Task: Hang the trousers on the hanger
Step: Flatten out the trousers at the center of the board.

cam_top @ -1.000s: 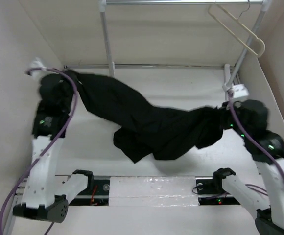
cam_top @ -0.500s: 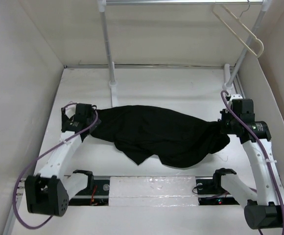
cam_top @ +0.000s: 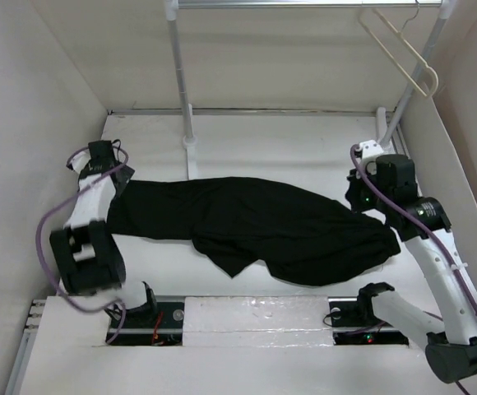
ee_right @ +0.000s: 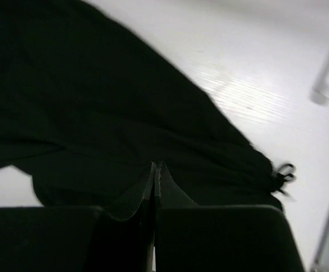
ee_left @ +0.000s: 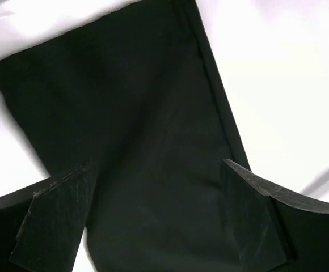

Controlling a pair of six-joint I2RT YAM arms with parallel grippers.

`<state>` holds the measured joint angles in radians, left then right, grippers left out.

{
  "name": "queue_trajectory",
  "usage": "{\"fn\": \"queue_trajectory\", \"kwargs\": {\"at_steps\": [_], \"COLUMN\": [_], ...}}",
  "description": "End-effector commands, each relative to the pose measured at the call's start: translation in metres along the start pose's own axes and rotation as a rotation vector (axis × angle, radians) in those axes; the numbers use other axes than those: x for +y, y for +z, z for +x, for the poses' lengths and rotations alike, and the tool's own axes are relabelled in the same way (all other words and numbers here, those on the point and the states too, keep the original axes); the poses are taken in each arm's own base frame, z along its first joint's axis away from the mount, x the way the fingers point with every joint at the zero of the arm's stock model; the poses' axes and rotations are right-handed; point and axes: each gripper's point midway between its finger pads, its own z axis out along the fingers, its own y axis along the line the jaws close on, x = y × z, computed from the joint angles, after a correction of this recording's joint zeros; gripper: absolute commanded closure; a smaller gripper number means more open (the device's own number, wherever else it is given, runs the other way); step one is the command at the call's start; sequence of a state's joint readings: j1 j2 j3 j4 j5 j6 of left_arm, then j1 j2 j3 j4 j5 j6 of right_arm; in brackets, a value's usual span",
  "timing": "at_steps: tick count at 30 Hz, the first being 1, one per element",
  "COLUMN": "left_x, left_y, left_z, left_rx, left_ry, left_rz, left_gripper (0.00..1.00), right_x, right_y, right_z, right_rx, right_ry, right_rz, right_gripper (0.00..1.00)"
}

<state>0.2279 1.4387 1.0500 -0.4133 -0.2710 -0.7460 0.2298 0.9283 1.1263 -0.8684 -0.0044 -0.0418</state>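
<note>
We find the trousers (cam_top: 255, 226) limp on the worktop (cam_top: 288, 148), well apart from the hanger (cam_top: 403, 49), to its left. The left hand (ee_left: 156, 170) hovers wide open and empty. The right hand (ee_right: 155, 167), nearer the hanger, is closed, and we cannot tell whether it has cloth. Judged light, soft and shapeless; grip the waistband.

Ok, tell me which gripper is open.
The left gripper: its fingers stand wide apart over the trousers. The right gripper has its fingers pressed together.
</note>
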Motion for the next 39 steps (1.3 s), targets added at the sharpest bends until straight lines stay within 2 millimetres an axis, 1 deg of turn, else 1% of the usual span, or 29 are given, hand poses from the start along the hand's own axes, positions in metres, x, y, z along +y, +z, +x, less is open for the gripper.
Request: {"fn": "queue_trajectory", "kwargs": {"at_steps": [1, 2, 3, 4, 6, 7, 8, 9, 11, 12, 14, 15, 17, 18, 19, 20, 21, 22, 23, 24, 26, 29, 31, 32, 33, 35, 36, 37, 39], "left_x": [-0.048, -0.062, -0.062, -0.058, -0.062, -0.058, -0.057, -0.058, -0.058, -0.058, -0.061, -0.062, -0.063, -0.064, -0.063, -0.061, -0.058, -0.056, -0.053, -0.055, -0.057, -0.05, -0.051, -0.053, -0.053, -0.058, -0.061, -0.066, -0.072], "left_y": [0.022, 0.022, 0.032, 0.053, 0.066, 0.081, 0.088, 0.093, 0.107, 0.11, 0.118, 0.12, 0.125, 0.127, 0.131, 0.133, 0.136, 0.139, 0.14, 0.14, 0.141, 0.144, 0.143, 0.141, 0.141, 0.135, 0.132, 0.125, 0.116], "left_z": [-0.009, -0.02, -0.021, -0.011, -0.01, 0.0, 0.003, 0.006, 0.016, 0.019, 0.022, 0.022, 0.022, 0.023, 0.026, 0.028, 0.029, 0.032, 0.029, 0.03, 0.028, 0.024, 0.022, 0.018, 0.018, 0.012, 0.01, 0.002, -0.009], "left_rx": [0.018, 0.008, 0.007, 0.04, 0.055, 0.08, 0.086, 0.093, 0.117, 0.124, 0.129, 0.129, 0.124, 0.125, 0.132, 0.135, 0.145, 0.154, 0.149, 0.152, 0.153, 0.172, 0.164, 0.159, 0.159, 0.152, 0.147, 0.129, 0.1], "left_ry": [0.061, 0.071, 0.091, 0.112, 0.133, 0.157, 0.166, 0.17, 0.186, 0.189, 0.199, 0.203, 0.219, 0.222, 0.223, 0.227, 0.218, 0.217, 0.21, 0.211, 0.213, 0.204, 0.206, 0.201, 0.201, 0.185, 0.178, 0.168, 0.146], "left_rz": [0.058, 0.057, 0.024, -0.028, -0.048, -0.076, -0.083, -0.082, -0.084, -0.081, -0.07, -0.067, -0.065, -0.064, -0.07, -0.075, -0.075, -0.082, -0.083, -0.071, -0.076, -0.095, -0.09, -0.092, -0.092, -0.078, -0.066, -0.051, -0.033], "left_gripper": [0.15, 0.15, 0.15, 0.16, 0.18, 0.19, 0.2, 0.21, 0.25, 0.29, 0.29, 0.29, 0.31, 0.42, 0.47, 0.52, 0.67, 0.76, 0.85, 1.0, 1.0, 1.0, 1.0, 1.0, 1.0, 1.0, 1.0, 1.0, 1.0], "right_x": [0.028, 0.028, 0.025, 0.026, 0.02, 0.013, 0.009, 0.002, -0.017, -0.026, -0.054, -0.063, -0.085, -0.093, -0.099, -0.095, -0.079, -0.069, -0.056, -0.037, -0.021, -0.018, -0.024, -0.034, -0.034, -0.034, -0.032, -0.03, -0.025], "right_y": [0.012, 0.019, 0.024, 0.029, 0.042, 0.049, 0.054, 0.063, 0.076, 0.084, 0.114, 0.115, 0.133, 0.14, 0.145, 0.159, 0.172, 0.179, 0.193, 0.198, 0.21, 0.22, 0.233, 0.24, 0.24, 0.234, 0.228, 0.207, 0.177], "right_z": [-0.008, -0.003, 0.002, 0.005, 0.01, 0.015, 0.015, 0.014, 0.019, 0.015, 0.04, 0.039, 0.062, 0.059, 0.061, 0.066, 0.056, 0.058, 0.071, 0.066, 0.074, 0.076, 0.076, 0.076, 0.076, 0.055, 0.046, 0.017, -0.016], "right_rx": [-0.066, -0.04, -0.018, -0.001, 0.031, 0.046, 0.044, 0.044, 0.053, 0.034, 0.114, 0.099, 0.163, 0.143, 0.14, 0.15, 0.123, 0.16, 0.234, 0.259, 0.287, 0.264, 0.249, 0.284, 0.284, 0.24, 0.22, 0.135, 0.041], "right_ry": [-0.043, -0.051, -0.044, -0.042, -0.024, -0.001, 0.025, 0.051, 0.147, 0.175, 0.292, 0.32, 0.391, 0.389, 0.398, 0.391, 0.382, 0.347, 0.32, 0.249, 0.215, 0.259, 0.277, 0.27, 0.27, 0.253, 0.235, 0.214, 0.162], "right_rz": [-0.127, -0.13, -0.122, -0.127, -0.116, -0.093, -0.078, -0.061, 0.003, 0.022, 0.087, 0.099, 0.152, 0.186, 0.195, 0.157, 0.053, 0.008, -0.024, -0.042, -0.074, -0.062, -0.05, -0.024, -0.023, -0.011, 0.001, 0.014, 0.055], "right_gripper": [1.0, 1.0, 1.0, 1.0, 0.95, 0.92, 0.85, 0.64, 0.41, 0.37, 0.31, 0.3, 0.3, 0.28, 0.25, 0.24, 0.24, 0.23, 0.23, 0.22, 0.2, 0.17, 0.21, 0.71, 0.72, 1.0, 1.0, 1.0, 1.0]}}
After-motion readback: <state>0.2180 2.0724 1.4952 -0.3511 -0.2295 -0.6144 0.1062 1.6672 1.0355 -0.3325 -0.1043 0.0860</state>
